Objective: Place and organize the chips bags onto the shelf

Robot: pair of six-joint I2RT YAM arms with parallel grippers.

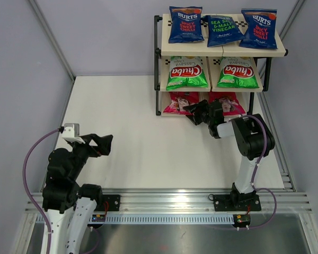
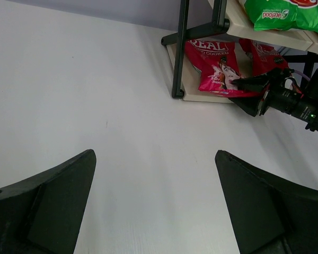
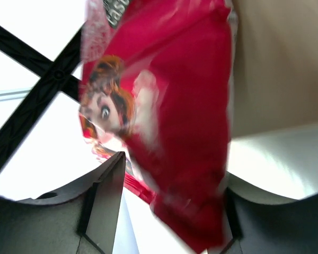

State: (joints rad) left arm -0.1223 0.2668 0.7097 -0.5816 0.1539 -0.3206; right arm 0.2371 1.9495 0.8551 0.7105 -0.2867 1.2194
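The shelf (image 1: 222, 52) stands at the back right. Three blue BURTS bags (image 1: 185, 25) lie on its top board and two green Chuba bags (image 1: 187, 73) on the middle board. Two pink-red REAL bags lie on the bottom board, left (image 1: 178, 102) and right (image 1: 233, 101). My right gripper (image 1: 197, 112) is at the front of the bottom board. In the right wrist view its jaws (image 3: 172, 174) stand wide apart, with the lower edge of the left REAL bag (image 3: 185, 106) between them. My left gripper (image 1: 103, 144) is open and empty over the table at the near left (image 2: 155, 154).
The shelf's black post (image 2: 177, 58) and foot stand left of the REAL bag (image 2: 214, 63). Grey walls enclose the white table (image 1: 132, 121). A metal rail (image 1: 169, 203) runs along the near edge by the arm bases.
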